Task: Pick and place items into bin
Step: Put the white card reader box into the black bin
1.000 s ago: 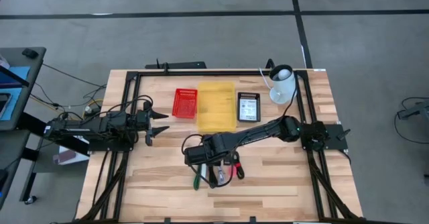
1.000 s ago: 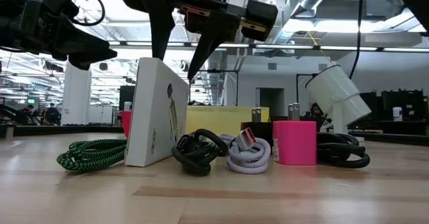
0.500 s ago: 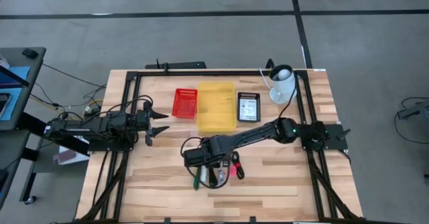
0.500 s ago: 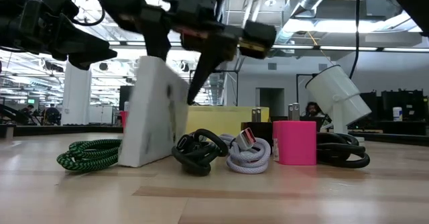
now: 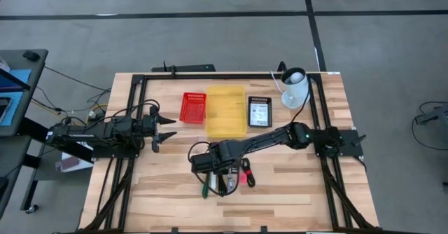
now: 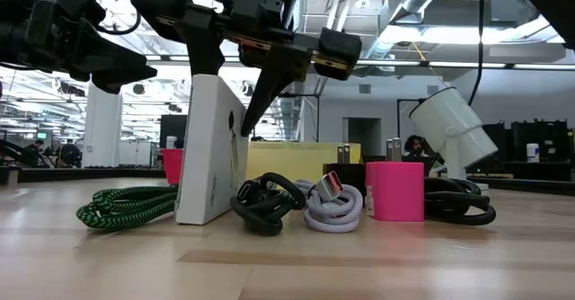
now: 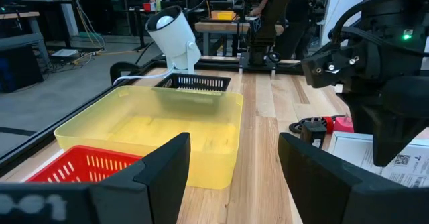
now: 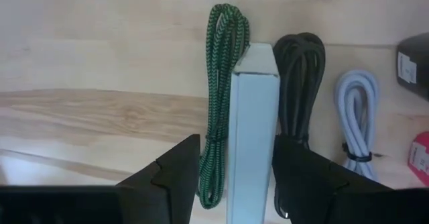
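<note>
White box (image 8: 253, 127) upright | right fingers (image 8: 175, 170) straddle top edge | cables flank.

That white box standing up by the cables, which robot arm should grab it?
The right one, probably. Its gripper already has open fingers on either side of the white box. The left gripper sits far off, near the red basket.

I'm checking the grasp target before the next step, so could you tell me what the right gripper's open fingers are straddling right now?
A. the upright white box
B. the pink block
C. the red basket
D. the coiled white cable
A: in the right wrist view the right gripper is open with one finger on either side of the white box, which stands on edge between the green cable and the black cable.
</note>
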### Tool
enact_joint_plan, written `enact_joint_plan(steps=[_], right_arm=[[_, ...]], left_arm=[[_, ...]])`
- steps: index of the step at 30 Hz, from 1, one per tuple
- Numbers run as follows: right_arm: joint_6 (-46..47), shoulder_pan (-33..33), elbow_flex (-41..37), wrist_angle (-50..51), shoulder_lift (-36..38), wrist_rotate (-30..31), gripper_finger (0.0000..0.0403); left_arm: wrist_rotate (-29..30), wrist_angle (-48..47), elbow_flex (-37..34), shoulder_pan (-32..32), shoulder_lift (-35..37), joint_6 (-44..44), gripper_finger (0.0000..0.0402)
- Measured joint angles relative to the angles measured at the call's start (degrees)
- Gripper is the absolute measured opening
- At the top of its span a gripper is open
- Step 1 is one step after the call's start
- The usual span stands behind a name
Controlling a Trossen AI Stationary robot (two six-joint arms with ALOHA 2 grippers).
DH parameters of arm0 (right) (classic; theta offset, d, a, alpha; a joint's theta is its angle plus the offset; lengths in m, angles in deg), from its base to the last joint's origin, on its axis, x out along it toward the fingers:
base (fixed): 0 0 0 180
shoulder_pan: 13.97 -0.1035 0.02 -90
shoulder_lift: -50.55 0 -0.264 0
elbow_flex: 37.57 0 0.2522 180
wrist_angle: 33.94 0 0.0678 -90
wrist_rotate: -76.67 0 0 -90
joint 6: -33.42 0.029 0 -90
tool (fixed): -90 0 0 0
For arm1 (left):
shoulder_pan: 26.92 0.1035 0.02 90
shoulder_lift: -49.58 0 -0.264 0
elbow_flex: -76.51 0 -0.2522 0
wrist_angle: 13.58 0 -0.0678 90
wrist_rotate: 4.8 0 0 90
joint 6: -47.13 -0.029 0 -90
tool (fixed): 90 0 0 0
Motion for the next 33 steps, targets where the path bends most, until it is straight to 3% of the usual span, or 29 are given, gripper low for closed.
enact_joint_plan(steps=[33], right_arm=[[-0.1,0.0,0.0,2.9,0.0,0.1,0.0175]], left_arm=[[0.0,0.0,0.0,0.0,0.0,0.0,0.0220]])
